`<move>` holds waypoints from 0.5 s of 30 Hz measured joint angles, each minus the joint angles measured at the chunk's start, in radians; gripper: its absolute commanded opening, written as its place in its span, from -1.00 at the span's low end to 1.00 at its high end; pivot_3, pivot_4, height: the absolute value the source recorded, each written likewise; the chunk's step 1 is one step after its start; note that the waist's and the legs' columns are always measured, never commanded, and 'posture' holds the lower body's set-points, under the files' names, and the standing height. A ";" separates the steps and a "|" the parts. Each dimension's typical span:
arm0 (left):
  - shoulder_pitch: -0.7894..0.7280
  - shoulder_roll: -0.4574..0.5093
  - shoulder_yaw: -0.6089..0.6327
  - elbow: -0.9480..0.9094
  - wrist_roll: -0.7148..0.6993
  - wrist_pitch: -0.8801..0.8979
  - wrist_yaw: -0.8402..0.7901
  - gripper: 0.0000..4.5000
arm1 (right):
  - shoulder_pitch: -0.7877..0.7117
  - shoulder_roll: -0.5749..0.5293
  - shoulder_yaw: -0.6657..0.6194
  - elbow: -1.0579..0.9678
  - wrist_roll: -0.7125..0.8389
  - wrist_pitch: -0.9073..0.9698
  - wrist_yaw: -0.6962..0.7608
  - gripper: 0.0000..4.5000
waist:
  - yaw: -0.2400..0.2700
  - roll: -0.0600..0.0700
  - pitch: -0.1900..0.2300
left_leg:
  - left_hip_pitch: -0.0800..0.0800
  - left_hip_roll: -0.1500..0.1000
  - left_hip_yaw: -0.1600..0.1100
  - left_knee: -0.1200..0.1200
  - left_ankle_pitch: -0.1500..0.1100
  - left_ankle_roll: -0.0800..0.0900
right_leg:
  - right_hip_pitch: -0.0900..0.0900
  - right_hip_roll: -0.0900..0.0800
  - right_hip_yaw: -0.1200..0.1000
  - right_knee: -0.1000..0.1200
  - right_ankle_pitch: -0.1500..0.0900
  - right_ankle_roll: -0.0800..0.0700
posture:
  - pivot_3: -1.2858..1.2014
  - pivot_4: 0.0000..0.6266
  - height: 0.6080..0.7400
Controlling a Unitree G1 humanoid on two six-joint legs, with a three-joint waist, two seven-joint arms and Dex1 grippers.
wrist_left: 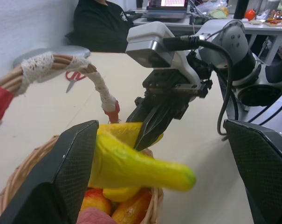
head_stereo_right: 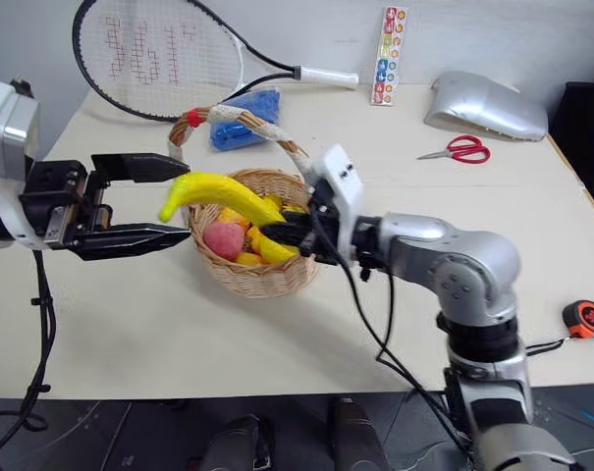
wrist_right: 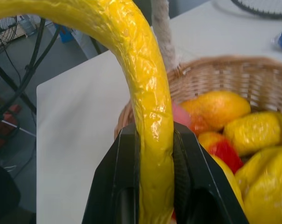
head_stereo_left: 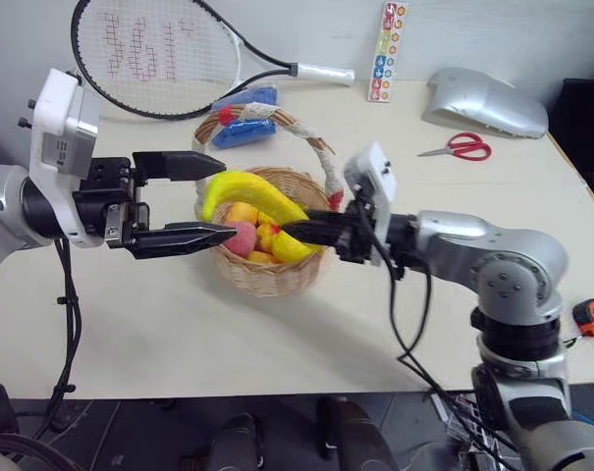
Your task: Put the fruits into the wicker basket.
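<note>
Black fingers of the right gripper (wrist_right: 152,186) are clamped on one end of the banana (head_stereo_left: 252,196), which juts out level over the wicker basket (head_stereo_left: 277,270). The left gripper (head_stereo_left: 203,201) holds nothing, its two fingers spread wide just beside the basket's rim, one above and one below the banana's free tip.

The main risk looks to be the banana's length. Held by one end, its curved body spans most of the basket's mouth, so on release it could land across the rim or on the heaped fruit and roll out onto the table (head_stereo_left: 277,343). The arched handle (head_stereo_left: 316,147) stands close behind the grip and could snag the gripper or the banana if the arm swings. The waiting left fingers are also near enough to be knocked by the tip. The grip itself may be doubtful, since the banana's skin is glossy and slightly crinkled, like smooth plastic.

Inside the basket lie a rounded pink-red peach (head_stereo_left: 241,237) and several yellow and orange-red fruits (wrist_right: 224,107), smooth and shiny, some bumpy. The basket is round, of tan woven cane, its handle wrapped in white lace-like cord with red at the ends. The table is pale and matte.
</note>
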 measured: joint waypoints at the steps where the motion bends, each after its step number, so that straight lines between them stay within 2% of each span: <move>1: 0.000 0.000 0.001 0.001 0.002 -0.001 0.003 1.00 | -0.009 0.012 0.012 0.012 -0.024 -0.015 -0.013 -0.64 | 0.000 0.000 0.000 | 0.000 0.000 0.000 0.001 0.000 0.000 | 0.000 0.000 0.000 0.000 0.000 0.000 | 0.03 -0.52 1.00; 2: 0.000 0.000 0.002 -0.001 0.002 -0.001 0.003 1.00 | -0.021 0.021 0.032 0.032 -0.058 -0.030 -0.031 -0.48 | 0.000 0.000 0.000 | 0.000 0.000 0.000 0.003 0.000 0.000 | 0.000 0.000 0.000 -0.001 0.000 0.000 | 0.03 -0.52 1.00; 4: 0.001 -0.001 0.001 -0.016 0.000 -0.001 0.002 1.00 | -0.033 0.025 0.062 0.069 -0.126 -0.061 -0.061 -0.29 | 0.000 0.000 0.000 | 0.000 0.000 0.000 0.004 0.000 0.000 | 0.000 0.000 0.000 0.000 0.000 0.000 | 0.03 -0.52 1.00; 7: 0.001 -0.001 0.001 -0.029 -0.001 -0.001 0.000 1.00 | -0.033 0.012 0.104 0.082 -0.195 -0.083 -0.062 0.18 | 0.001 0.000 0.000 | 0.000 0.000 0.000 0.005 0.000 0.000 | 0.000 0.000 0.000 0.001 0.000 0.000 | 0.03 -0.52 1.00; 11: 0.001 -0.001 0.002 -0.028 -0.001 -0.001 0.000 1.00 | -0.005 -0.014 0.064 0.024 -0.162 -0.058 -0.028 0.18 | 0.004 0.000 0.000 | -0.001 0.001 -0.001 0.005 0.000 0.000 | 0.000 0.000 0.000 0.001 0.000 0.000 | 0.03 -0.52 1.00; 15: 0.005 -0.004 0.005 -0.023 0.004 -0.006 -0.002 1.00 | 0.071 -0.123 -0.097 -0.090 0.025 0.067 0.034 0.18 | 0.008 0.000 0.000 | 0.000 0.003 -0.003 0.005 -0.001 0.002 | 0.002 -0.001 0.000 -0.001 0.000 0.000 | 0.03 -0.52 1.00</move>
